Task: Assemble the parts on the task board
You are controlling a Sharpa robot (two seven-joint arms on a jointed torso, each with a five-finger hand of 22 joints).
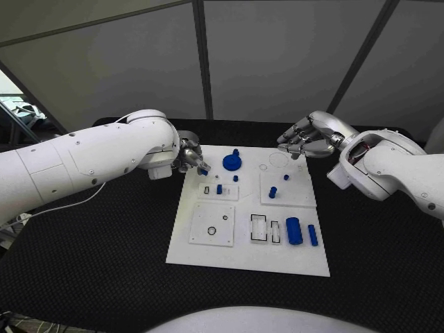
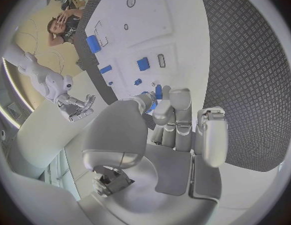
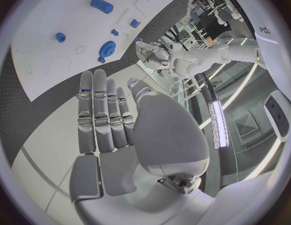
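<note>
Left robot hand (image 1: pixel 189 159): fingers pinch a small blue part (image 2: pixel 157 91) at the task board's (image 1: pixel 244 260) far left edge.
Right robot hand (image 1: pixel 304 142): open, fingers straight, holding nothing, above the board's far right corner.
Blue disc part (image 1: pixel 231 162): just beside the left robot hand.
Blue cylinder (image 1: pixel 294 230): well nearer the robot, lying flat, long axis running near to far.
Writing: none readable.
Worktop (image 1: pixel 102 257): black, under the board.

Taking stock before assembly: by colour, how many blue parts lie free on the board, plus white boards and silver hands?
Blue parts lying free: 8
White task board: 1
Silver hands: 2, left hand and right hand
Total: 11
</note>
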